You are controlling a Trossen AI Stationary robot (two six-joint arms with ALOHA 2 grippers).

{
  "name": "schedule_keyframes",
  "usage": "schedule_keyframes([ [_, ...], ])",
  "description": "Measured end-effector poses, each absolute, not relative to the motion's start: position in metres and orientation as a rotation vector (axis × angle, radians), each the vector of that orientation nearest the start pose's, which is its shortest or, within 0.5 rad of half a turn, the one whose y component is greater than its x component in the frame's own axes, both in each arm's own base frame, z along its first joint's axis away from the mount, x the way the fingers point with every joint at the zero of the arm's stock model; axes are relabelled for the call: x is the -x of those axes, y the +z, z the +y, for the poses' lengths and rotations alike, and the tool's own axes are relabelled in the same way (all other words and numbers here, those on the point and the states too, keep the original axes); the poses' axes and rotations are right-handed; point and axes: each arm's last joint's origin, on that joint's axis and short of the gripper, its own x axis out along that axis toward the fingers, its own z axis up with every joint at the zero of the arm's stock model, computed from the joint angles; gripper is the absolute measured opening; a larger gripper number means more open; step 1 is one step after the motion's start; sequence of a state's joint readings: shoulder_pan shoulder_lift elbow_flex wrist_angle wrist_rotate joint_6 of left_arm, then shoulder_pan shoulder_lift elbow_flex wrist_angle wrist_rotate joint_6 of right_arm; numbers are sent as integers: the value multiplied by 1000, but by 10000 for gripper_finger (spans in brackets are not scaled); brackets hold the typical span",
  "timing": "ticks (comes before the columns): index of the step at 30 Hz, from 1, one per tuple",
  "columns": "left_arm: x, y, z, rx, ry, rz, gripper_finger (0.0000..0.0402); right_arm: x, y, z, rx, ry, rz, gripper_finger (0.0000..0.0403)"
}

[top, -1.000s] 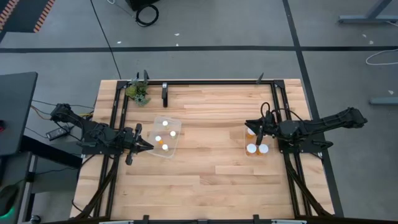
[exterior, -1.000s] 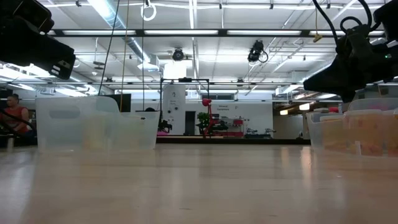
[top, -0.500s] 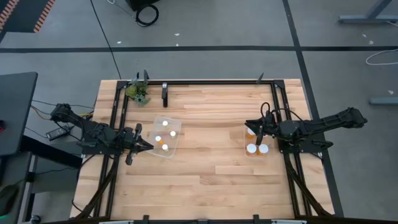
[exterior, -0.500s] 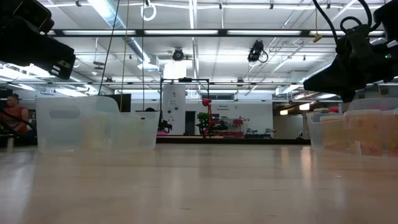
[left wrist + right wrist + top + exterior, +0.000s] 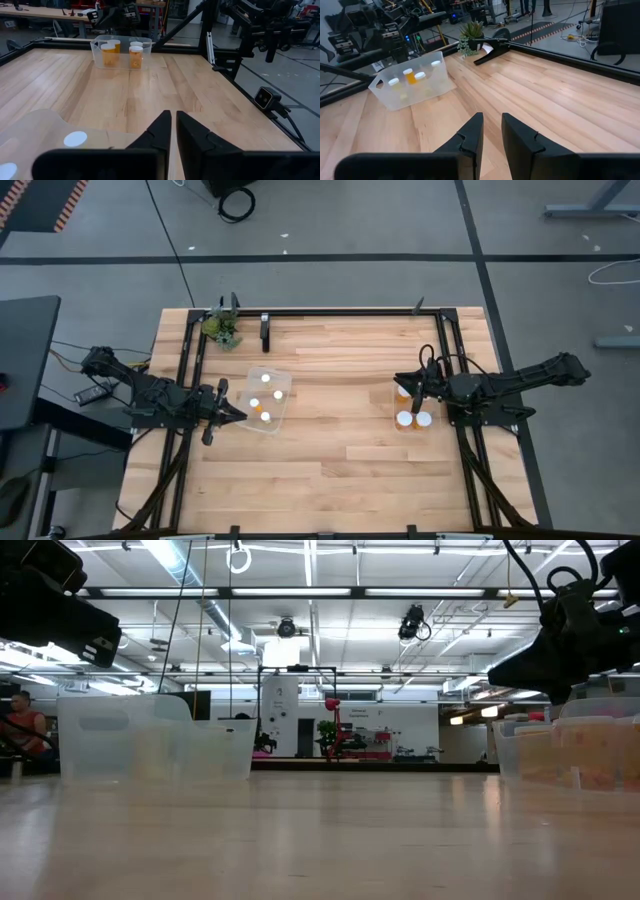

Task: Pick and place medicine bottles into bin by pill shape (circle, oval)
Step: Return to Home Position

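Though empty, end effectors point(image 5: 238, 416) point(image 5: 402, 381) neighbour bottles point(image 5: 265, 378).

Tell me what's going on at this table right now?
Nothing is being handled at the moment. The medicine bottles sit sorted in two clear bins, the left bin and the right bin. The left gripper hangs beside the left bin, and the right gripper hangs above the right bin. Both grippers are empty.
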State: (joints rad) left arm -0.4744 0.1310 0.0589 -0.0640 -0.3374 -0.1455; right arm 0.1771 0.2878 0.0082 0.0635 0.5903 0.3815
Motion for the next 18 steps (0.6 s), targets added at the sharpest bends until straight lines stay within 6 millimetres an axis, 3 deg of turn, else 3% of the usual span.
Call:
schedule_keyframes([
  [18,-94,167,-38,92,-128,135,29,-110,149,3,-293,-444,121,76],
])
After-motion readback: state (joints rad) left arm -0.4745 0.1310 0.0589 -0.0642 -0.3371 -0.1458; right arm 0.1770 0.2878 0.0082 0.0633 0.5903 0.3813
